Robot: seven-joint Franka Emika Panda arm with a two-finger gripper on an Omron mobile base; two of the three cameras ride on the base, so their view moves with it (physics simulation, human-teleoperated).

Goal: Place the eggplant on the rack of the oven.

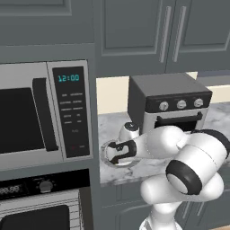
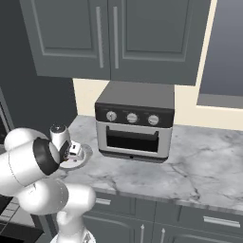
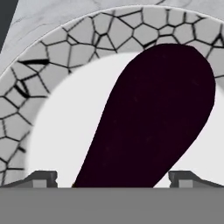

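gripper (image 3: pixel 112 177) spread wide, tips either side of one eggplant (image 3: pixel 153 113), not clamped | eggplant lies on plate (image 3: pixel 52 65) just under gripper | microwave (image 1: pixel 45 112) left, clock reads 12:00 | toaster oven (image 1: pixel 173 101) right, three knobs | oven (image 1: pixel 40 202) lower left, one knob

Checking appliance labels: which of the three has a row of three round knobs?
The toaster oven on the counter; the microwave has a keypad, the oven below one knob.

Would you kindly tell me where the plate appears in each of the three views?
Left base view: the plate is at centre, on the counter's left end, mostly behind the robot's hand.
Right base view: the plate is at left, partly behind the arm.
Hand view: its patterned rim arcs across the top, under the eggplant.
Shared landmark: the toaster oven beside it.
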